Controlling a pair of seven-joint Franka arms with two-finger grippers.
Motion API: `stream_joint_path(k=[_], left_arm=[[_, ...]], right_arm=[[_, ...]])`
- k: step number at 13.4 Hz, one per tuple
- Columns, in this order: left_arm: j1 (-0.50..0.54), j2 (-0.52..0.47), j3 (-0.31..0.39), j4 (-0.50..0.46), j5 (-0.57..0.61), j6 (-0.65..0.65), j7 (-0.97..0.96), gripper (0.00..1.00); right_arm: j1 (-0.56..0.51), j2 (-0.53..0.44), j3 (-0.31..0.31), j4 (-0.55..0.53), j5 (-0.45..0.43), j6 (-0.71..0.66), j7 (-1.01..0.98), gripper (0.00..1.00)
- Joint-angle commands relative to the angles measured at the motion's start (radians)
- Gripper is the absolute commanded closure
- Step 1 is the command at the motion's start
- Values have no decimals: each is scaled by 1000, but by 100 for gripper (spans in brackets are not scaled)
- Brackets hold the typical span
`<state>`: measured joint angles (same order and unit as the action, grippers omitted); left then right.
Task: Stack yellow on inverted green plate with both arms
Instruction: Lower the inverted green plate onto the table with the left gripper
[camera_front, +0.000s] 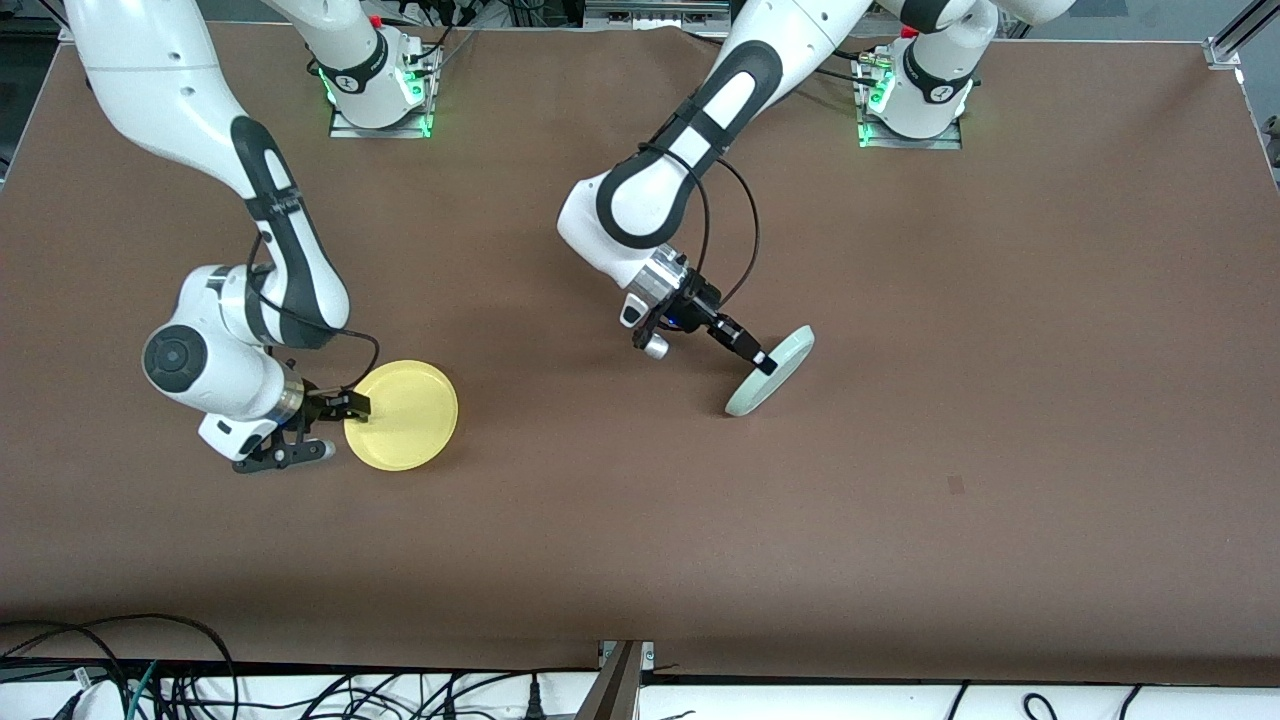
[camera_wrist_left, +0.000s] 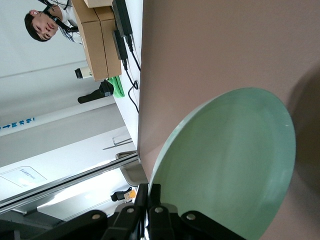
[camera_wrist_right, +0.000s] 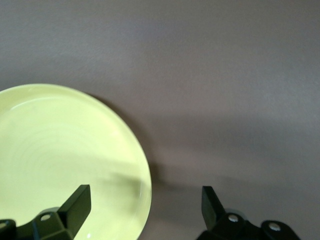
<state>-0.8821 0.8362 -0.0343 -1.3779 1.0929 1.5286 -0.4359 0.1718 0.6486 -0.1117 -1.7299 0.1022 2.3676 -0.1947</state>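
Observation:
The yellow plate (camera_front: 405, 415) lies flat, rim up, on the brown table toward the right arm's end; it also shows in the right wrist view (camera_wrist_right: 60, 160). My right gripper (camera_front: 338, 428) (camera_wrist_right: 145, 200) is open and low at the plate's edge, one finger over the plate and one off it, so the rim lies between them. My left gripper (camera_front: 765, 362) (camera_wrist_left: 149, 190) is shut on the rim of the pale green plate (camera_front: 785, 362) (camera_wrist_left: 230, 165). It holds the plate steeply tilted on edge near the table's middle, with the lower rim at or close to the table.
The arms' bases (camera_front: 380, 90) (camera_front: 915, 95) stand along the table edge farthest from the front camera. Cables (camera_front: 150, 670) and a metal bracket (camera_front: 622, 675) line the nearest edge. A small dark mark (camera_front: 955, 485) is on the table surface (camera_front: 1050, 300).

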Motion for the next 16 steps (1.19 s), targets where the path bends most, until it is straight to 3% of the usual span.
stream_joint_path(k=[1,2,3,7,10,12,14,16], left_arm=[[-14,78,-16,86,-30,36,-64,100],[-14,75,-22,98,-71,68,-66,45],[-14,69,-25,111,-129,103,-67,0],[-3,64,-26,212,-468,223,-205,0],[52,49,-24,212,-648,372,-297,0],[103,50,-29,211,-703,457,-300,0],[156,40,-27,209,-830,542,-299,0],[190,-3,-10,198,-858,521,-299,0]], right_arm=[[-15,20,6,39,21,-13,-25,10],[-15,28,6,39,40,-10,-29,16],[-17,40,6,39,63,-8,-35,23],[-23,55,4,38,90,-7,-42,57],[-43,52,6,39,90,-19,-45,97],[-43,49,6,55,91,-27,-43,100],[-44,48,12,149,99,-161,-38,100],[-44,48,9,261,169,-328,-34,100]])
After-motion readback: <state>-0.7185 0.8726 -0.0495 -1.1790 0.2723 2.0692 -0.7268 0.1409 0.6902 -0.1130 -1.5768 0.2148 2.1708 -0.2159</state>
